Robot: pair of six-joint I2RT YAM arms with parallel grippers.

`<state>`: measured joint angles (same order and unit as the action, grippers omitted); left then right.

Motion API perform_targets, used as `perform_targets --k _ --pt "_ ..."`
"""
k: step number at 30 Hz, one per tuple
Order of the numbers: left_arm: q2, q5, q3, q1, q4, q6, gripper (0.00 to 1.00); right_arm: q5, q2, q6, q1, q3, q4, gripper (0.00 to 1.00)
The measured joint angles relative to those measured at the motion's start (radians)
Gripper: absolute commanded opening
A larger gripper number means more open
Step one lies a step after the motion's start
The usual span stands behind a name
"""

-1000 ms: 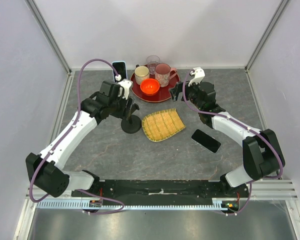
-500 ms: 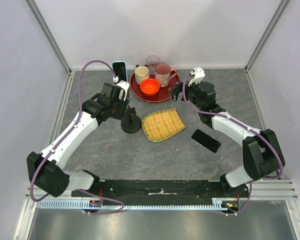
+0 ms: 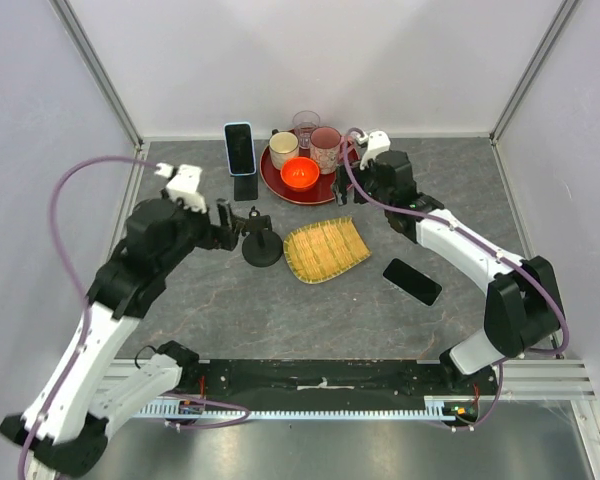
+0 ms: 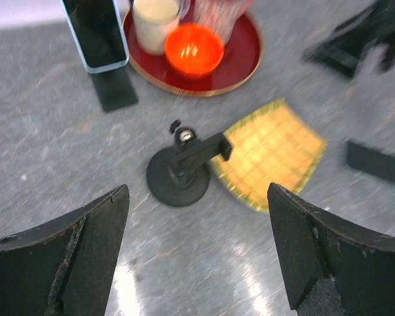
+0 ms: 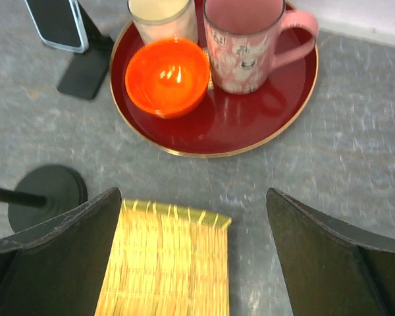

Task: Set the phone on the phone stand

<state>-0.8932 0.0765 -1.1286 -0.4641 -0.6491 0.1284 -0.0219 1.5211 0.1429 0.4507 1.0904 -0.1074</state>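
The left gripper (image 3: 232, 220) hangs with jaws wide apart and empty, just left of the black round-based stand (image 3: 262, 247). Behind them a light-blue-cased phone (image 3: 239, 148) leans upright on a black flat-footed phone stand (image 3: 245, 186) — beside the round red tray (image 5: 250, 125). The right gripper (image 5: 191, 201), jaws spread and empty, hovers over the tray's front rim and the yellow woven mat (image 3: 326, 249). A bare black phone (image 3: 412, 281) lies flat on the grey table (image 3: 460, 200) — right of the mat.
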Motion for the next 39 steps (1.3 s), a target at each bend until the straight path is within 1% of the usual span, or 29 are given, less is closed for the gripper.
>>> perform_targets --k 3,5,7,11,14,16,18,20,21,22,25,27,30,33,39 --pt "0.135 -0.032 0.057 0.0 0.097 0.06 0.93 0.1 0.033 -0.01 0.053 0.111 0.207 0.98" --pt "0.158 -0.079 0.069 0.0 0.177 0.099 0.92 0.161 0.036 -0.009 0.087 0.127 0.336 0.98" --pt "0.12 -0.122 0.064 0.0 0.241 0.12 0.91 0.208 0.034 -0.009 0.112 0.124 0.471 0.98" --pt "-0.032 -0.203 0.034 0.0 0.336 0.136 0.9 0.343 0.023 -0.031 0.122 0.12 0.735 0.98" --pt "-0.098 -0.24 0.036 0.0 0.349 0.136 0.89 0.43 0.019 -0.071 0.116 0.15 0.912 0.98" --pt "-0.099 -0.25 0.049 0.0 0.359 0.135 0.9 0.516 0.034 -0.098 0.115 0.184 0.989 0.98" --pt "-0.068 -0.255 0.084 0.0 0.383 0.134 0.9 0.634 0.051 -0.127 0.113 0.205 1.03 0.98" --pt "-0.013 -0.255 0.134 0.0 0.396 0.134 0.9 0.685 0.064 -0.164 0.1 0.206 1.061 0.98" --pt "-0.005 -0.255 0.14 0.0 0.396 0.134 0.9 0.669 0.065 -0.186 0.085 0.206 1.07 0.98" --pt "0.016 -0.259 0.158 0.0 0.405 0.135 0.89 0.621 0.062 -0.213 0.066 0.204 1.069 0.98" --pt "0.048 -0.288 0.177 0.0 0.422 0.135 0.84 0.425 0.021 -0.283 0.004 0.177 1.052 0.98" --pt "0.056 -0.296 0.177 -0.001 0.44 0.136 0.83 0.284 -0.018 -0.336 -0.048 0.148 1.034 0.98" --pt "0.056 -0.293 0.177 -0.027 0.447 0.135 0.83 0.158 -0.039 -0.398 -0.102 0.122 1.021 0.98" --pt "0.05 -0.291 0.177 -0.08 0.447 0.135 0.83 0.047 -0.038 -0.476 -0.135 0.092 1.007 0.98" --pt "0.06 -0.269 0.179 -0.181 0.447 0.131 0.83 -0.118 0.008 -0.645 -0.171 0.034 1.011 0.98"
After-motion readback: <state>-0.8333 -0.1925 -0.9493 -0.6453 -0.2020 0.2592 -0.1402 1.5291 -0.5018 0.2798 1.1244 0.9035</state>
